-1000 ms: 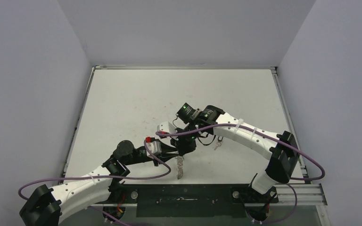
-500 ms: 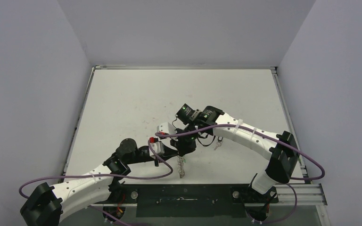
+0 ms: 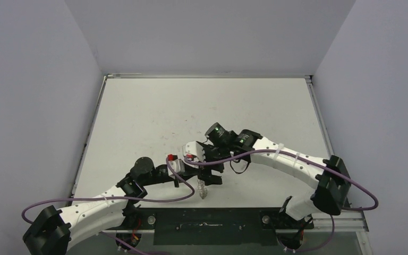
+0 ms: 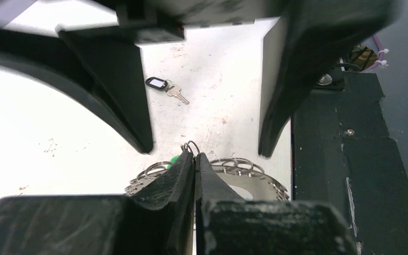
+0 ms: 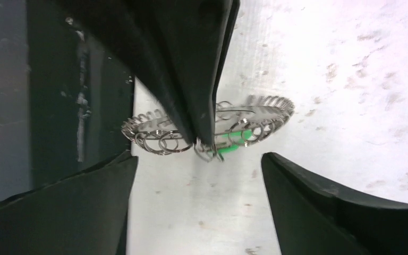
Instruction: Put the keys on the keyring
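Open counter (image 3: 154, 117) stretches beyond the left arm (image 3: 101, 204) and right arm (image 3: 287, 159), crowded at its near edge. There hangs the keyring (image 3: 204, 189), half hidden beneath them. The right jaws, spread wide, straddle the left jaws, pressed together on a small wire loop (image 4: 190, 146) beside a green tag (image 5: 232, 142); the black-tagged key (image 4: 164, 87) lies apart.

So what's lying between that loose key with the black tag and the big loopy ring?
Nothing. The left wrist view shows only bare, scuffed table between the black-tagged key and the keyring.
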Controlling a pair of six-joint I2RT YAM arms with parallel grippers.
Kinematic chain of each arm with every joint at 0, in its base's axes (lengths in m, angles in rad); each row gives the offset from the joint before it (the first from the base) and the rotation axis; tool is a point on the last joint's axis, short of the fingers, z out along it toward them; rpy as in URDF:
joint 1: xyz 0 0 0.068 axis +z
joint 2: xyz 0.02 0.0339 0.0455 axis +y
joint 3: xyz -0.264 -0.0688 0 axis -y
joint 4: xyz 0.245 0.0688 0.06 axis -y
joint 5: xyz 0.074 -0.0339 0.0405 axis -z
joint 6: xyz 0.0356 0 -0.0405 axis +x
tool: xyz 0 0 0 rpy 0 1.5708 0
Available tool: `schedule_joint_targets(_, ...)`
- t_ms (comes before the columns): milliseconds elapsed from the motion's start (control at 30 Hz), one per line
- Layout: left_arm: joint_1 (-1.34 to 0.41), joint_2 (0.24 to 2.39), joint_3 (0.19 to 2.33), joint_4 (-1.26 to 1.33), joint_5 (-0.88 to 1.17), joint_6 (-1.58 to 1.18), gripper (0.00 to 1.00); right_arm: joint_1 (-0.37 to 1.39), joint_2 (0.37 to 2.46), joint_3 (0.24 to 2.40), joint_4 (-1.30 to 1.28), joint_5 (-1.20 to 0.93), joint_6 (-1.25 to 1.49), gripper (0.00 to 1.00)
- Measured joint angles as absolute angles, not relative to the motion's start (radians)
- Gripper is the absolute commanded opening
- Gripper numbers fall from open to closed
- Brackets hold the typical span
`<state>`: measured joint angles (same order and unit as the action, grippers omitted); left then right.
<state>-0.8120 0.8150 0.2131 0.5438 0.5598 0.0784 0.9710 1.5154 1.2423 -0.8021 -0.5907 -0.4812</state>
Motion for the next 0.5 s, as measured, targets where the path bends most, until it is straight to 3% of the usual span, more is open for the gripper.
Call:
schedule_joint_targets(267,-0.812,0.795,0.158,0.633,0.533,0.054,0.00,0.966,1.201,0.966,-0.493,-0.571,-0.491,1.00)
schedule_joint_targets(500,-0.812,0.791,0.150,0.649,0.533,0.044,0.00,0.880,1.090,0.747,-0.171,-0.580,-0.371,1.00)
